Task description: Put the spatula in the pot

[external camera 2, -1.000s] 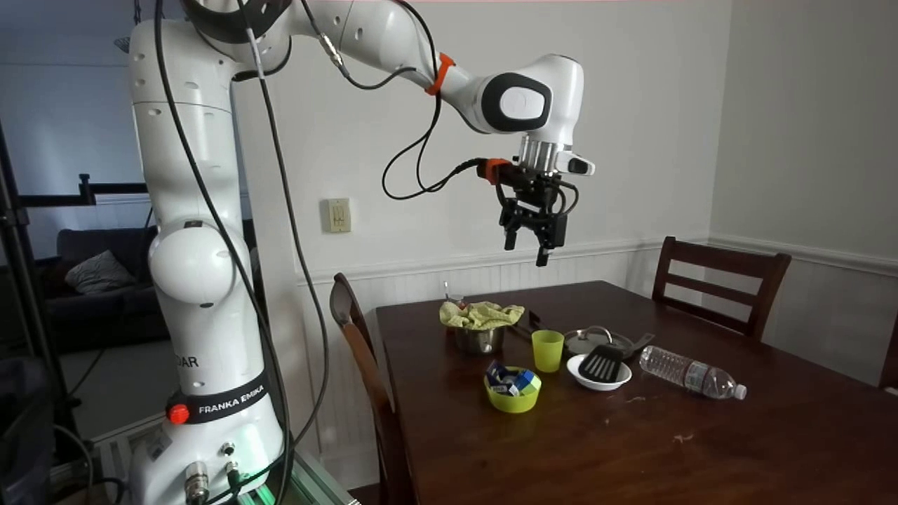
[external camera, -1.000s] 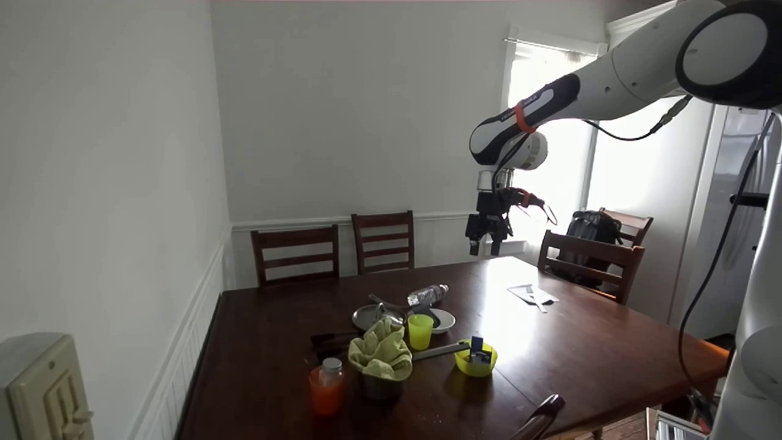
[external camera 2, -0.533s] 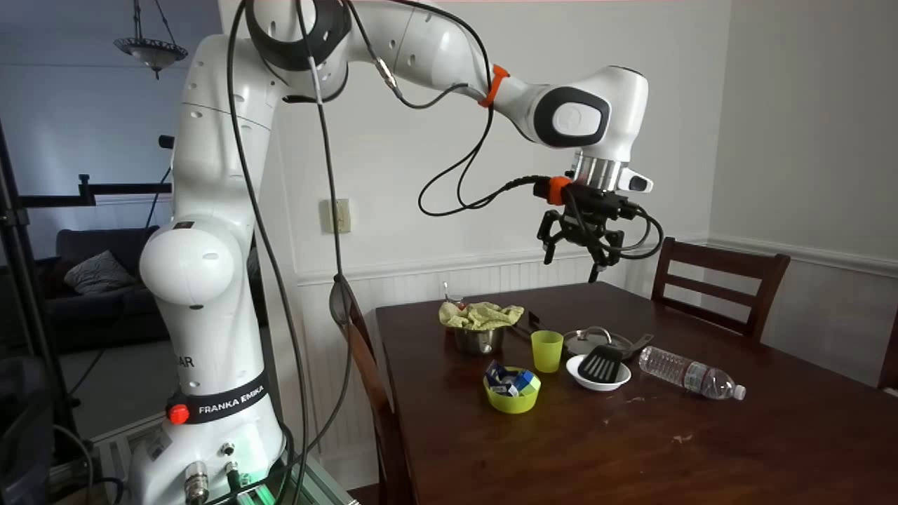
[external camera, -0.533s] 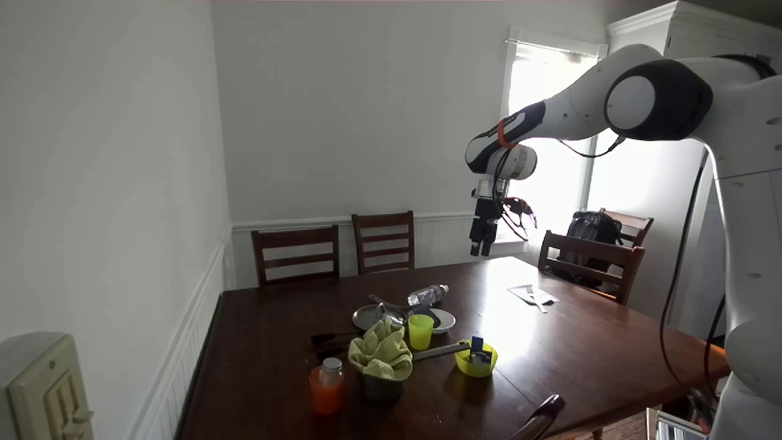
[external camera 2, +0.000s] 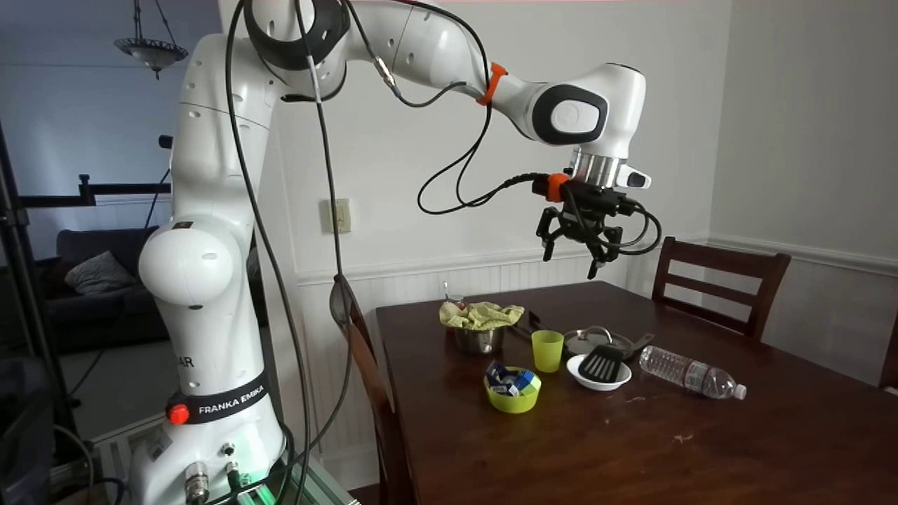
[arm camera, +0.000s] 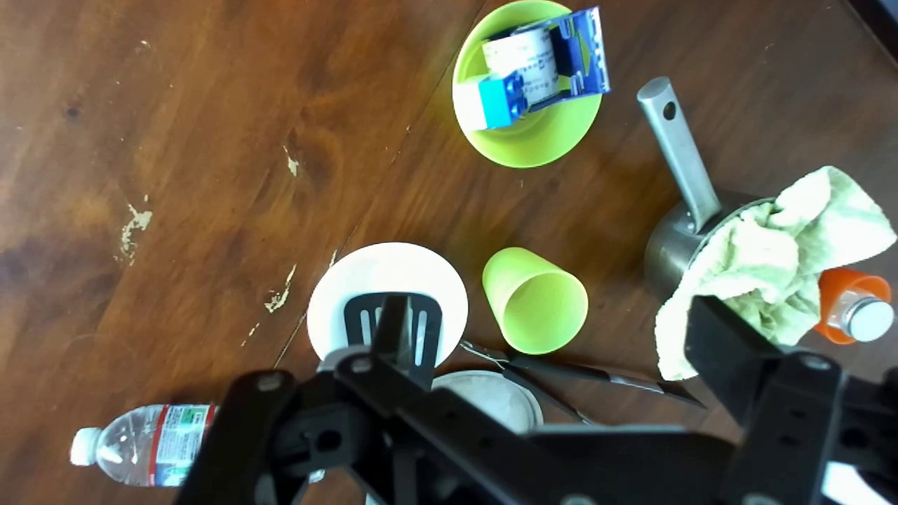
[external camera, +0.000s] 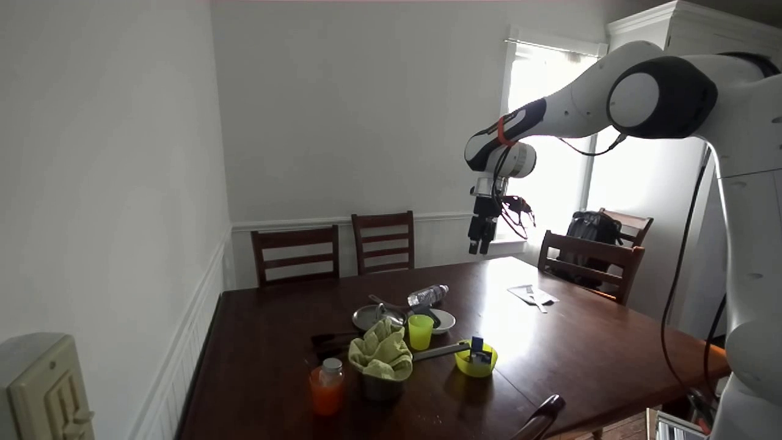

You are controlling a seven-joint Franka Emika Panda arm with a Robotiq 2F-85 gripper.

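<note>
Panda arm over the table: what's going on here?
The Panda arm holds its gripper open above the table, with nothing in it. The job is getting the black spatula into the pot. For now the spatula's slotted head lies in the white bowl, and the pot stands apart with a light green cloth bunched over its top.
</note>
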